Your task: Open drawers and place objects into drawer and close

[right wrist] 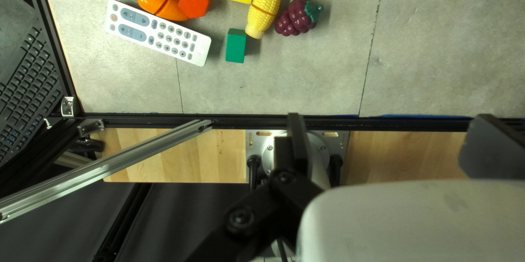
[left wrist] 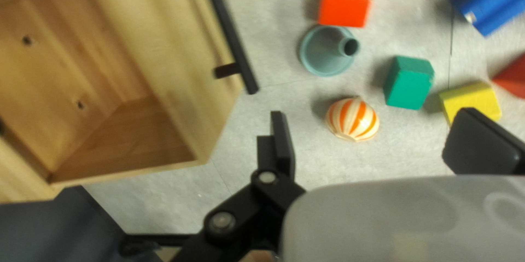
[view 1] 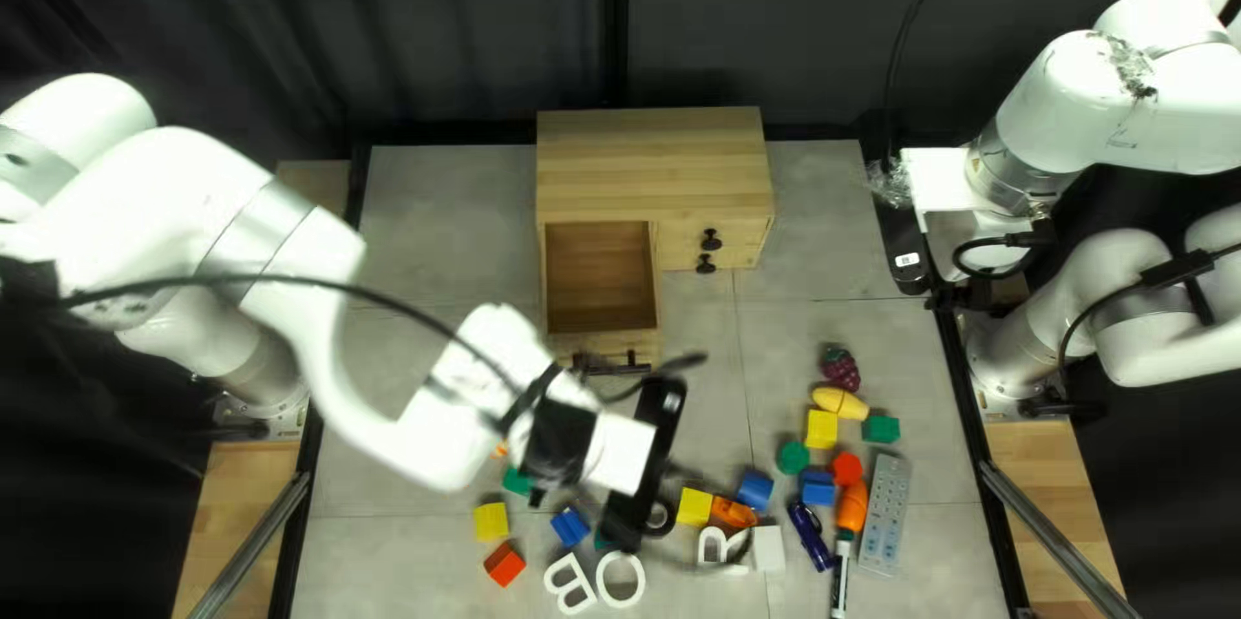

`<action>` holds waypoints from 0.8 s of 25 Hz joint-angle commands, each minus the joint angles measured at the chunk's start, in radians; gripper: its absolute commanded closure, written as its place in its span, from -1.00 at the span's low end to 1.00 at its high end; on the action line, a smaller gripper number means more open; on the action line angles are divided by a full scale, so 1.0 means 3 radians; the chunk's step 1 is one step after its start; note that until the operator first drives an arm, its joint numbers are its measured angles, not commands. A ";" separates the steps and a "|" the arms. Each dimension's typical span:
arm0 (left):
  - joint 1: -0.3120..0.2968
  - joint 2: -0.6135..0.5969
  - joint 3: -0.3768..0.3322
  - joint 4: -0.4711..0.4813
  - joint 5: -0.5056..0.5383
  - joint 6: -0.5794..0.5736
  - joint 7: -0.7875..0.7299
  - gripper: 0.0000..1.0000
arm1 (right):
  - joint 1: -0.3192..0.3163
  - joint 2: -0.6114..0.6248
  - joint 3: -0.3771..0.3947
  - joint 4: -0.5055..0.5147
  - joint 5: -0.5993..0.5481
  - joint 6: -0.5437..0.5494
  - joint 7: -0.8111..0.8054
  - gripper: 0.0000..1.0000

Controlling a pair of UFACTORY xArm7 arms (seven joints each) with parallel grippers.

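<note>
1 drawer [view 1: 599, 277] opened, nothing seen inside
Filling and closing are left; a striped toy [left wrist: 353, 120] is seen on the table [view 1: 440, 219] ahead of the left gripper [left wrist: 374, 122], fingers parted, as on the right gripper [right wrist: 389, 125]

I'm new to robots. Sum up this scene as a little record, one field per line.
Furniture: wooden cabinet
Drawer: pulled out, at the cabinet's left in the top left view
Left gripper: open; striped toy ahead, not gripped
Right gripper: open, holding nothing
Toy food: corn, grapes, carrot
Gadget: remote control
</note>
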 commanded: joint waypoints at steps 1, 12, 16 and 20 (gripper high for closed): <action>-0.0038 -0.0061 -0.0060 -0.0191 -0.0076 -0.0166 0.0019 -1.00 | 0.0000 0.0000 0.0000 0.0000 0.0000 0.0000 0.0000 -1.00; -0.0079 0.0040 -0.0143 -0.0322 -0.0261 -0.0244 0.0240 -1.00 | 0.0000 0.0000 0.0000 0.0000 0.0000 0.0000 0.0000 -1.00; -0.0058 0.0050 -0.0132 -0.0322 -0.0283 -0.0166 0.0331 -1.00 | 0.0000 0.0000 0.0000 0.0000 0.0000 0.0000 0.0000 -1.00; -0.0044 0.0081 -0.0110 -0.0393 -0.0232 -0.0187 0.0341 -1.00 | 0.0000 0.0000 0.0000 0.0000 0.0000 0.0000 0.0000 -1.00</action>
